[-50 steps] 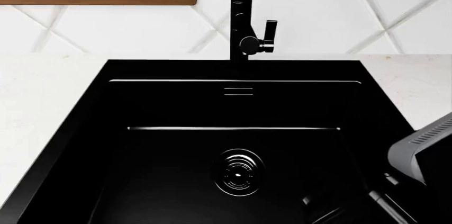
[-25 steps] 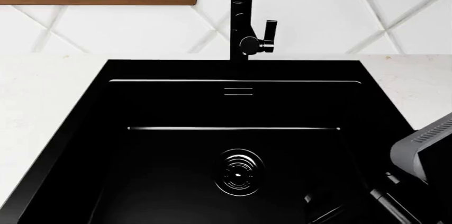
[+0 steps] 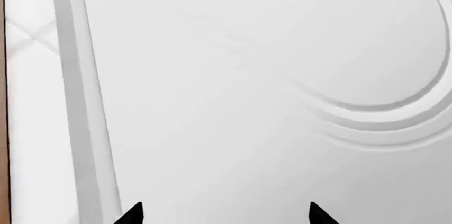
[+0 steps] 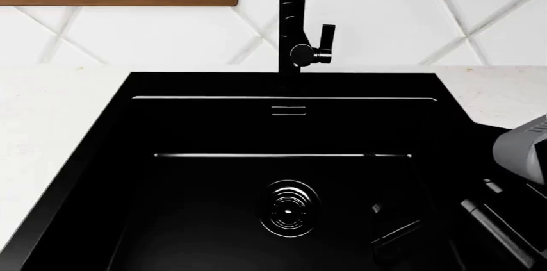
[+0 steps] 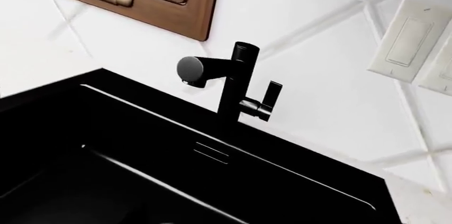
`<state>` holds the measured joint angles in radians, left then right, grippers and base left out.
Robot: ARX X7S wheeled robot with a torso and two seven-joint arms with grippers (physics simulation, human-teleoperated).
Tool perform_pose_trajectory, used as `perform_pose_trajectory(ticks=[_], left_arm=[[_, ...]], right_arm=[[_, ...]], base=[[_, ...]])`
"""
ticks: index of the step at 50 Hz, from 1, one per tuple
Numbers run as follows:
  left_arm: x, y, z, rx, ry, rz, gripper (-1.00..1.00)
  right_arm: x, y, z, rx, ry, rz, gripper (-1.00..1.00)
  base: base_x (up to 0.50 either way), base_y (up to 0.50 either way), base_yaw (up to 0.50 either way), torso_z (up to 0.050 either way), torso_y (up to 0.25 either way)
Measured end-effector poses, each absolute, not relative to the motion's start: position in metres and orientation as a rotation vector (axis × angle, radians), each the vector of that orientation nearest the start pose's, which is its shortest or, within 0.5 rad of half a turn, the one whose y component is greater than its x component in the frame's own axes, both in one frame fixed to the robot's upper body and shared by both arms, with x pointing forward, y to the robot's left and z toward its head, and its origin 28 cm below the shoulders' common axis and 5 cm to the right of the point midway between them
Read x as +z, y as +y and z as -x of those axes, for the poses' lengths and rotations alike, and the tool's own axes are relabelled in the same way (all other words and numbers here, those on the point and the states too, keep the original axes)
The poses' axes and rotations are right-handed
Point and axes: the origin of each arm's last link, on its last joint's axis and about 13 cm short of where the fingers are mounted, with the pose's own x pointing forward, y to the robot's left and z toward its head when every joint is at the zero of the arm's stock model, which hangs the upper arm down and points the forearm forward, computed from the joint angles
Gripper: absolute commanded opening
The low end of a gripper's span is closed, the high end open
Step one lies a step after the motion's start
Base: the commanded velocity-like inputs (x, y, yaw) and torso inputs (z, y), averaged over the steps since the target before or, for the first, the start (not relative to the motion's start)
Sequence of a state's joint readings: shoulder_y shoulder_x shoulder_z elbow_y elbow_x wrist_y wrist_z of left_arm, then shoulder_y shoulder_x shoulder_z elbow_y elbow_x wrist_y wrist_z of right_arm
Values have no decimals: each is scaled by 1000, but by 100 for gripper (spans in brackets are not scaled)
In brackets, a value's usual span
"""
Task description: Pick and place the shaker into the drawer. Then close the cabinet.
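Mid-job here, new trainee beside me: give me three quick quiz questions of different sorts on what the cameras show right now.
1. True or false: the shaker shows in the head view.
2. Multiple choice: the black tap stands behind the sink (a) at its back rim, middle; (b) at its left rim; (c) inside the basin.
3. Fill in: the left gripper faces a pale ___ panel with a raised curved moulding.

Key: 1 false; 2 a; 3 grey.
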<state>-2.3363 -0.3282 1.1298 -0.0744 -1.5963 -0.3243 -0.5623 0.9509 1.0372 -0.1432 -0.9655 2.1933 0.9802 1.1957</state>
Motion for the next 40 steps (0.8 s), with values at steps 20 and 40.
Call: perform_pose_trajectory(ticks=[20, 40], left_arm=[[510, 160, -142, -514, -845, -226, 100], [458, 184, -122, -459, -795, -285, 100]], right_arm=[[290, -134, -117, 268, 33, 255, 100], [293, -137, -117, 251, 26, 254, 100]], base=[[0, 0, 0, 0, 0], [0, 0, 0, 0, 0]])
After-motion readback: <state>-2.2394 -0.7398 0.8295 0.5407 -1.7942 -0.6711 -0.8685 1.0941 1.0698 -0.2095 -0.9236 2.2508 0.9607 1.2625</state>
